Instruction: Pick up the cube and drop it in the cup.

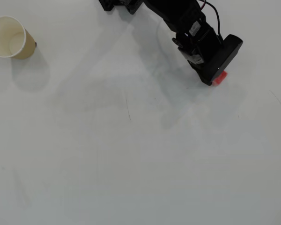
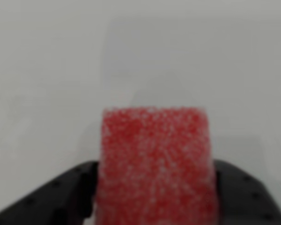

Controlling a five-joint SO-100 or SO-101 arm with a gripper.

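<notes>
Gripper (image 2: 154, 197): jaws closed against both sides of the cube (image 2: 154, 164)
Cup (image 1: 11, 37): upright, far left, overhead view

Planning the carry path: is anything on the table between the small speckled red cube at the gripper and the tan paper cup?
No. In the overhead view the white table is bare between the red cube and the tan paper cup.

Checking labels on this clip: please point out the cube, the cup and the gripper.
cube (image 2: 154, 159): wrist view, middle of its speckled red face.
cup (image 1: 2, 27): overhead view, white inner wall near the rim.
gripper (image 2: 154, 201): wrist view, midway between the black fingers that flank the cube.
</notes>
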